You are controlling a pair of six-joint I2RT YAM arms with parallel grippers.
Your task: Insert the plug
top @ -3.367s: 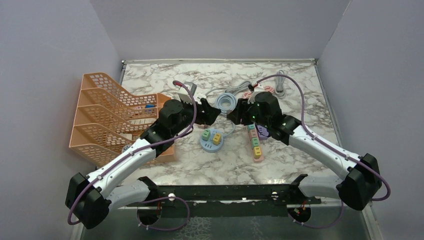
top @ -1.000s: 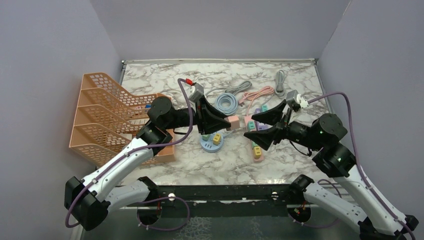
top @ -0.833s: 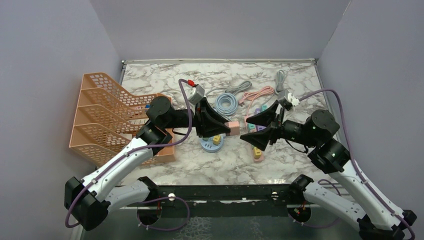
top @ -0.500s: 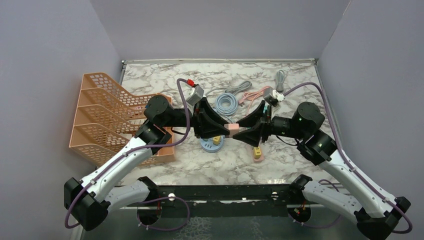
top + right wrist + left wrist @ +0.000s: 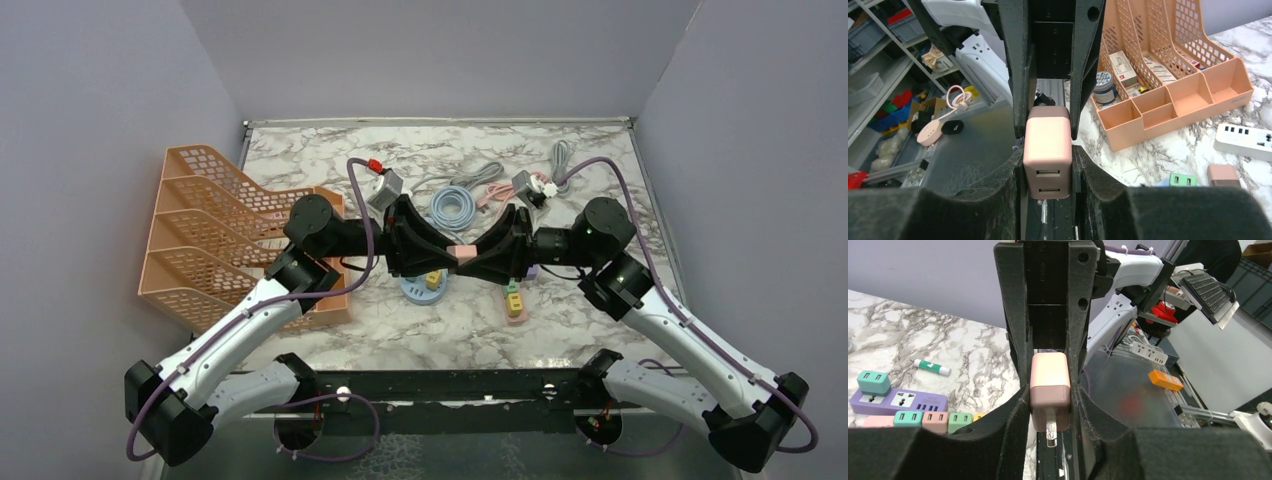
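Note:
A pink plug [image 5: 461, 251] hangs in the air above the middle of the table, gripped from both sides. My left gripper [image 5: 449, 252] is shut on its left end and my right gripper [image 5: 474, 252] is shut on its right end. The left wrist view shows the plug [image 5: 1049, 387] between my fingers with a metal prong [image 5: 1050, 432] pointing at the camera. In the right wrist view the plug [image 5: 1047, 150] shows two USB ports. Below lie a round blue power strip [image 5: 425, 283] and a long pink strip [image 5: 513, 298] with coloured adapters.
An orange file organizer [image 5: 215, 225] stands at the left. Coiled cables lie at the back: light blue [image 5: 453, 207], pink [image 5: 497, 190] and grey [image 5: 560, 165]. A purple strip [image 5: 893, 401] and a glue stick [image 5: 932, 367] lie on the marble, and a white strip [image 5: 1243, 140] near the organizer.
My right gripper swung left with its jaws wide, reached the plug held by the left gripper and shut on its free end. The left arm shifted slightly left.

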